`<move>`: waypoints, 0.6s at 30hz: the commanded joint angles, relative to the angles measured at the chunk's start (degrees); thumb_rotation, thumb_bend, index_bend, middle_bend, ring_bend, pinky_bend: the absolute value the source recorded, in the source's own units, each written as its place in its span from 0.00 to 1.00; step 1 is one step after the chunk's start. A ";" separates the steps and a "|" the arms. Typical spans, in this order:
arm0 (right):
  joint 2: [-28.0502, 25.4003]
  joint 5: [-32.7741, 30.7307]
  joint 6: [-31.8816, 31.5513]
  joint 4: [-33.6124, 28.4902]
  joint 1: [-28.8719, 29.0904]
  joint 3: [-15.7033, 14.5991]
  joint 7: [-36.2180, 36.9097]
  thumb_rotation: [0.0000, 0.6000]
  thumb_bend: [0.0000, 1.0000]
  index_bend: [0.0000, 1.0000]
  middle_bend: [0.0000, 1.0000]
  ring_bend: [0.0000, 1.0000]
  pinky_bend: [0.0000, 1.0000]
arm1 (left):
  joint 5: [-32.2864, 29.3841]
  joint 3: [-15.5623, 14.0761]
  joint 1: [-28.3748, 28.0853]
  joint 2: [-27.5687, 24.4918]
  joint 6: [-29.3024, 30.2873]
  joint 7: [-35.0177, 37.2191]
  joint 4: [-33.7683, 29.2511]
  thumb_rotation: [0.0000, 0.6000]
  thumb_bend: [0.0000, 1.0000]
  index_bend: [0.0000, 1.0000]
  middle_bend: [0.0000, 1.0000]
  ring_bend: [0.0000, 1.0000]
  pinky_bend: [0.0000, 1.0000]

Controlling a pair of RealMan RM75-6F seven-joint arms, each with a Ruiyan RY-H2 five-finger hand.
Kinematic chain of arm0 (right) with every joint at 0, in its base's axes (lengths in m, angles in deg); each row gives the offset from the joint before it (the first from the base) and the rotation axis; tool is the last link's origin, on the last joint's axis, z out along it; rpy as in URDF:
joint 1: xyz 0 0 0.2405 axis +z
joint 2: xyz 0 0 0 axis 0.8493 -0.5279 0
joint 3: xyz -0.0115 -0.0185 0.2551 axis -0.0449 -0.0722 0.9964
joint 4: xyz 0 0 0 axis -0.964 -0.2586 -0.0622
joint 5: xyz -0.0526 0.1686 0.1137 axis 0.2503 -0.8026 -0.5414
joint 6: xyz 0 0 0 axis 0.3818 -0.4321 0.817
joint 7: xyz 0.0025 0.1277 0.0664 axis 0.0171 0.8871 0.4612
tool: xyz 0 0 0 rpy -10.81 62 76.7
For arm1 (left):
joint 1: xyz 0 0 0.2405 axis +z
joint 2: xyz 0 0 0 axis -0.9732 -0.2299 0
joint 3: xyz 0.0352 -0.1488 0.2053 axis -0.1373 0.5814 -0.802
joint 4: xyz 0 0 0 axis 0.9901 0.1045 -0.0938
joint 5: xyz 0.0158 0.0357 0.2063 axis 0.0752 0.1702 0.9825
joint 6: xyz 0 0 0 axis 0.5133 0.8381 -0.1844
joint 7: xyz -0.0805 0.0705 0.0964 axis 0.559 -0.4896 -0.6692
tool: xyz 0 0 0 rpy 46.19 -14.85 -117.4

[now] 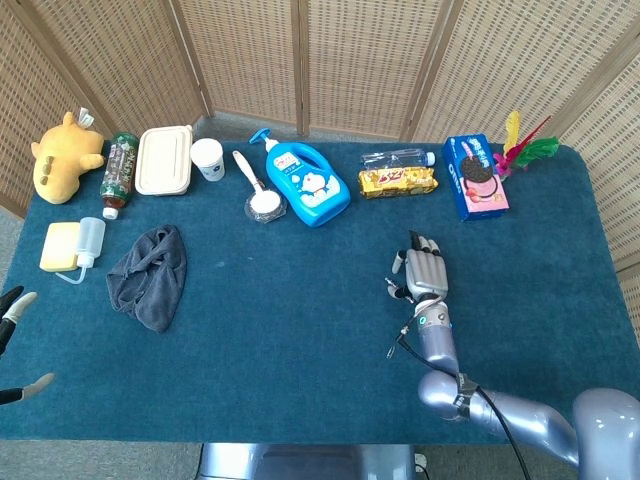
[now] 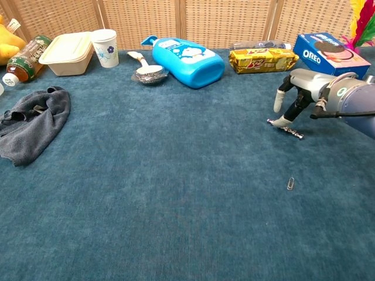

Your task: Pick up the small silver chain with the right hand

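The small silver chain [image 2: 286, 128] lies flat on the blue tablecloth at the right. In the head view both its ends show beside the thumb. My right hand [image 2: 304, 86] hovers over it with fingers pointing down and apart. The thumb tip touches the chain's left part, while the index finger hangs free a little above it. The chain is not lifted. My right thumb covers only the middle of the chain from above. My left hand [image 1: 14, 345] sits at the far left table edge, fingers spread, holding nothing.
A paper clip [image 2: 290, 183] lies in front of the chain. Behind the right hand stand an Oreo box [image 2: 326, 51], a yellow snack pack [image 2: 261, 60] and a blue detergent bottle [image 2: 187, 61]. A grey cloth [image 2: 30, 122] lies at the left.
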State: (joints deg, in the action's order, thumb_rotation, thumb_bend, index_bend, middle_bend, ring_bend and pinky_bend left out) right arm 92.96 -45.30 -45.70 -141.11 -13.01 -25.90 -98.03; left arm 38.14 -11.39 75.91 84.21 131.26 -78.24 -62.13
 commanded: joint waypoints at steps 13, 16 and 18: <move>0.85 -5.00 -0.67 -0.02 1.41 0.49 -1.65 1.00 0.25 0.52 0.00 0.00 0.00 | -0.04 -0.02 -0.04 -0.07 -0.03 0.15 -0.04 1.00 0.21 0.00 0.00 0.00 0.00; 0.99 -5.35 -0.89 0.32 1.64 0.55 -1.82 1.00 0.25 0.52 0.00 0.00 0.00 | -0.08 0.00 -0.05 -0.12 -0.03 0.30 -0.01 1.00 0.21 0.00 0.00 0.00 0.00; 1.04 -5.59 -0.99 0.62 1.69 0.56 -1.87 1.00 0.25 0.52 0.00 0.00 0.00 | -0.05 -0.01 -0.02 -0.16 0.04 0.42 0.02 1.00 0.21 0.00 0.00 0.00 0.00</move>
State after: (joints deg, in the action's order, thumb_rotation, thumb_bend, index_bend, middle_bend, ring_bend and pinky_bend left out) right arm 93.97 -50.83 -46.64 -140.55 -11.36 -25.35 -99.87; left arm 38.08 -11.39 75.88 84.05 131.31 -77.80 -62.11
